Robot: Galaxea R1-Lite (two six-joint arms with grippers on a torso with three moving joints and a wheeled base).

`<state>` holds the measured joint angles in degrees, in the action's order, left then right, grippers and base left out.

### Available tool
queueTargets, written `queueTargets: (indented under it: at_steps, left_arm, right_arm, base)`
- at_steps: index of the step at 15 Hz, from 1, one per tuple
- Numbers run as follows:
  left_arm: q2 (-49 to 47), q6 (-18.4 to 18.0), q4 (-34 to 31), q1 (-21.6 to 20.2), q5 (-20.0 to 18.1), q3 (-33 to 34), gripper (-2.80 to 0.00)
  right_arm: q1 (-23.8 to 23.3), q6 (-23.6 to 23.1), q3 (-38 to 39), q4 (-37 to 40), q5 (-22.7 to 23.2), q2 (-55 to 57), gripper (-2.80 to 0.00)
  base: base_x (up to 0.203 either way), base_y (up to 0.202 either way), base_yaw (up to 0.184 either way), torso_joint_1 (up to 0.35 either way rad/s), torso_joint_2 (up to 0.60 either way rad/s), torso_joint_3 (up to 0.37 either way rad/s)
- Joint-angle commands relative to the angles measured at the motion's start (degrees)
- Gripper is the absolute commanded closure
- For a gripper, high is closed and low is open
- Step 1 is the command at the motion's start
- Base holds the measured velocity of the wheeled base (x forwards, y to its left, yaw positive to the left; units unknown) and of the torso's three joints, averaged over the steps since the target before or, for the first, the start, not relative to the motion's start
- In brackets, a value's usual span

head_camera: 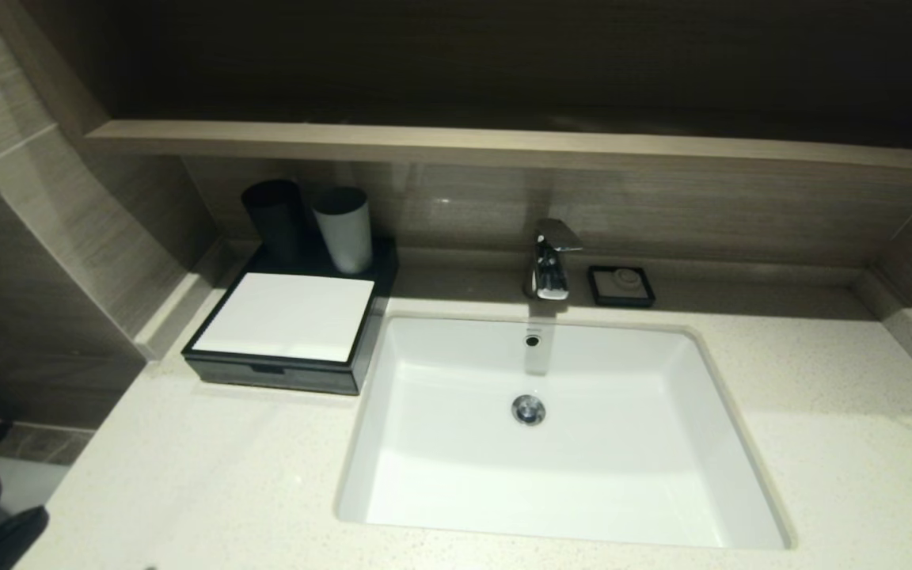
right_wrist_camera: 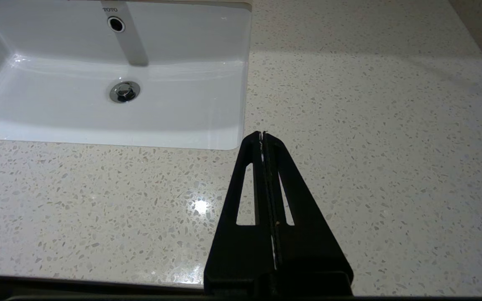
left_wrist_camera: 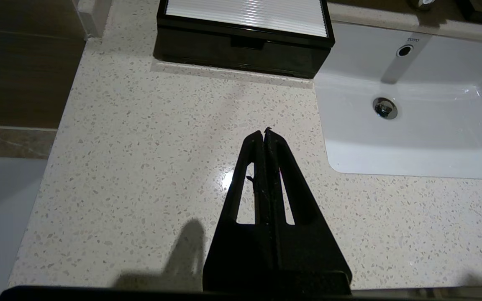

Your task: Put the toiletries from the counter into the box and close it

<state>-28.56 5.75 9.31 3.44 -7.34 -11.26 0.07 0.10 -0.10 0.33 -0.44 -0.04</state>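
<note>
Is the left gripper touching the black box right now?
Apart. The left wrist view shows the left gripper, fingers shut, with bare speckled counter between its tips and the box, whose drawer front sits closed.

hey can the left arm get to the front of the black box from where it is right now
Probably yes. The left pincer hangs shut over bare counter, and nothing lies between it and the box, whose drawer front faces it, closed.

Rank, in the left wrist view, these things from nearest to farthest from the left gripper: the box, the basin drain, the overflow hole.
From the left gripper, jaws shut:
1. Box, straight ahead on the counter.
2. Basin drain, in the basin floor, to one side.
3. Overflow hole, on the basin's back wall.
</note>
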Motion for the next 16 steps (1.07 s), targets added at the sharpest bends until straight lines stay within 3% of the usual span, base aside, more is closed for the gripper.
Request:
queueTargets:
  at_steps: [1,3,6,11,16]
  left_arm:
    - [6.06,0.13,-2.01,-0.13,0.69,0.27,0.00]
    - [6.67,0.13,-2.02,-0.27,4.44,0.66,0.00]
    - [7.74,0.18,-2.00,-0.44,6.26,0.24,0.00]
    - [13.87,-2.55,-4.60,-0.73,6.72,-0.31,0.00]
    - [16.75,-2.68,-5.97,-4.40,6.29,-1.24,0.00]
  right_arm:
    - [0.01,-0.01,0.01,0.02,0.00,0.04,0.00]
    - [0.01,-0.01,0.01,0.02,0.00,0.04,0.00]
    - [0.01,-0.01,0.01,0.02,0.00,0.04,0.00]
    - [0.01,-0.01,0.01,0.02,0.00,0.04,0.00]
    - [0.01,-0.01,0.01,0.02,0.00,0.00,0.00]
  base:
    - [0.000,0.000,0.000,0.000,0.00,0.000]
    - [0.000,0.000,0.000,0.000,0.00,0.000]
    - [0.000,0.000,0.000,0.000,0.00,0.000]
    - [0.000,0.000,0.000,0.000,0.00,0.000]
    - [0.000,0.000,0.000,0.000,0.00,0.000]
